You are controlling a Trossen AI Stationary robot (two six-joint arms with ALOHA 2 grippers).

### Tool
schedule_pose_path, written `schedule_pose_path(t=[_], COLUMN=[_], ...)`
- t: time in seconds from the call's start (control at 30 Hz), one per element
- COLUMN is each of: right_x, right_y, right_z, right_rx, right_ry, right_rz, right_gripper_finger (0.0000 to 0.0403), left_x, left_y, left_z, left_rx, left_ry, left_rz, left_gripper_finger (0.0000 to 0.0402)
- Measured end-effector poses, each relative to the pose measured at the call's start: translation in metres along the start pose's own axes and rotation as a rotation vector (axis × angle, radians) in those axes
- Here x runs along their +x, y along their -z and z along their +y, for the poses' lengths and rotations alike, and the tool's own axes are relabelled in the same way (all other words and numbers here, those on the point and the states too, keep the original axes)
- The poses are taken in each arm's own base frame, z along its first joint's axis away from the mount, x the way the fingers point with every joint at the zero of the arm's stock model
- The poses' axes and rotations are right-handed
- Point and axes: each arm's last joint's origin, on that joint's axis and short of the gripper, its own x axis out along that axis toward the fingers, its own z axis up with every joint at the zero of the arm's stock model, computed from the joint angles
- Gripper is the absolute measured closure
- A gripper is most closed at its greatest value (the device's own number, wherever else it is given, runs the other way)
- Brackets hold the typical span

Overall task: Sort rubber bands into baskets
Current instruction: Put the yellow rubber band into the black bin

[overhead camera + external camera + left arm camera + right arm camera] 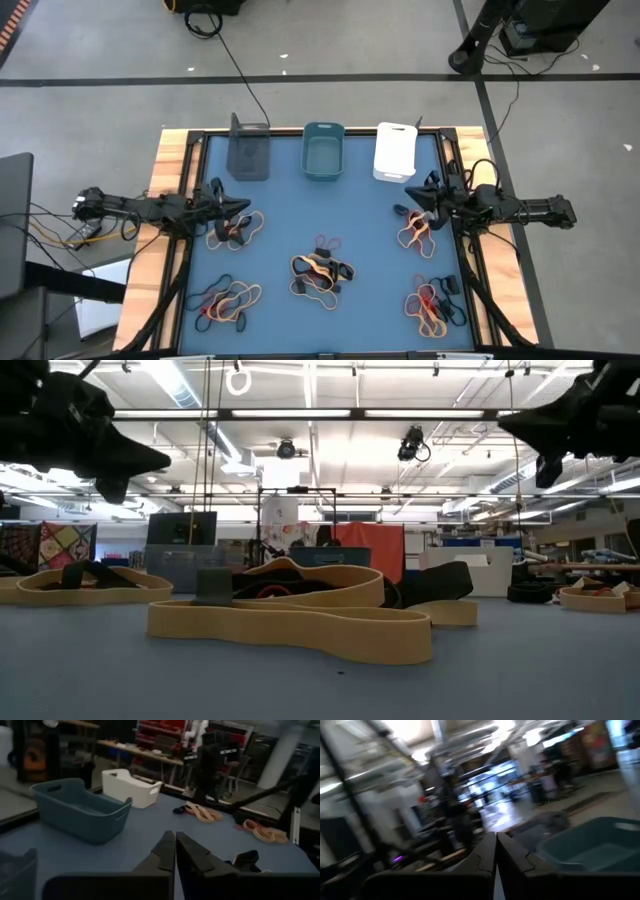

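The light is bright and even. It comes from long lamps (190, 390) on the ceiling, and they glare white in the low view. From above, the blue table (350, 215) looks evenly lit, with only small soft shadows under the arms. In the low view the two arms show up as dark shapes against the bright ceiling. The tan rubber band (290, 622) close to that camera is clear, but the room behind it is a little soft. The left wrist view is dimmer and a bit fuzzy. The right wrist view is badly smeared, perhaps from motion.
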Motion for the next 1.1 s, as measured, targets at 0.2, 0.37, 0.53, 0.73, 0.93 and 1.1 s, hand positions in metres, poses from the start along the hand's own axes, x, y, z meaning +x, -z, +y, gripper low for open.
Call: schedule_pose_path(t=[0.2, 0.37, 0.53, 0.73, 0.93, 1.1], right_x=[0.0, -0.001, 0.0, 0.001, 0.004, 0.008], right_y=[0.003, 0.009, 0.013, 0.016, 0.022, 0.026], right_z=[-0.004, -0.006, -0.006, -0.006, -0.008, -0.009], right_rx=[0.033, 0.033, 0.062, 0.06, 0.067, 0.106], right_ry=[0.105, 0.099, 0.087, 0.088, 0.117, 0.153], right_rz=[0.0, 0.075, 0.117, 0.155, 0.21, 0.235], right_gripper_finger=[0.0378, 0.0378, 0.0378, 0.0378, 0.0378, 0.0377], left_x=[0.007, 0.02, 0.039, 0.054, 0.064, 0.067], left_y=[-0.014, -0.017, -0.017, -0.009, 0.007, 0.012], left_z=[-0.003, -0.003, -0.009, -0.006, 0.001, 0.008], left_rx=[0.013, 0.032, 0.047, 0.096, 0.149, 0.166], left_ry=[-0.141, -0.26, -0.227, -0.304, -0.332, -0.359], left_rz=[0.14, 0.338, 0.487, 0.646, 0.774, 0.831], left_gripper_finger=[0.0307, 0.0255, 0.0244, 0.0244, 0.0244, 0.0244])
